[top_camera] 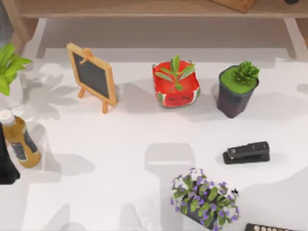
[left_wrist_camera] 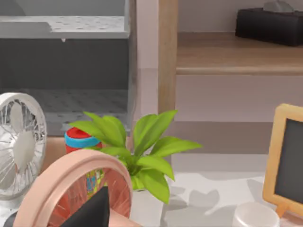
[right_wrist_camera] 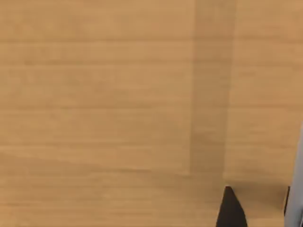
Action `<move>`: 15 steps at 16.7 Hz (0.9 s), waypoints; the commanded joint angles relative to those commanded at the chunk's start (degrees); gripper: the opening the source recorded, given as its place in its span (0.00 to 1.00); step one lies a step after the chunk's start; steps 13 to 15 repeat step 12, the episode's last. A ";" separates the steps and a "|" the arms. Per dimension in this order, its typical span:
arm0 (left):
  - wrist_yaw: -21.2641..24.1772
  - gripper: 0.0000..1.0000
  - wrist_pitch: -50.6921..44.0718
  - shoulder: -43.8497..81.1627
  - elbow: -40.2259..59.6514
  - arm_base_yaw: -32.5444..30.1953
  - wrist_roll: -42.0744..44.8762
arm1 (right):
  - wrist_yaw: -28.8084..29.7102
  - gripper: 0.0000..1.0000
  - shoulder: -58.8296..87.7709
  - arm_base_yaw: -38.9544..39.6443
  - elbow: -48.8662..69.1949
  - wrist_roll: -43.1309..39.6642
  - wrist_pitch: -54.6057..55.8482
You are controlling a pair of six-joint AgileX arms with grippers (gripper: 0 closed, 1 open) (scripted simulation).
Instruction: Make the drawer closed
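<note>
Drawer hard to pin down: I cannot tell whether the wooden panel (right_wrist_camera: 94,94) with the vertical seam, right up close to the right gripper (right_wrist_camera: 259,208), is its front.
Left gripper (left_wrist_camera: 94,210) sits at the counter's (top_camera: 120,144) left edge beside the orange bottle (top_camera: 19,139), facing a leafy plant (left_wrist_camera: 142,156) and a pink ring (left_wrist_camera: 71,175). Jaws on both: cannot tell whether open or closed.
</note>
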 joint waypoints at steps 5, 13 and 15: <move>0.00 1.00 0.00 0.00 0.00 0.00 0.00 | 0.00 0.90 0.00 0.00 0.00 0.00 0.00; 0.00 1.00 0.00 0.00 0.00 0.00 0.00 | 0.00 1.00 0.00 0.00 0.00 0.00 0.00; 0.00 1.00 0.00 0.00 0.00 0.00 0.00 | 0.00 1.00 0.00 0.00 0.00 0.00 0.00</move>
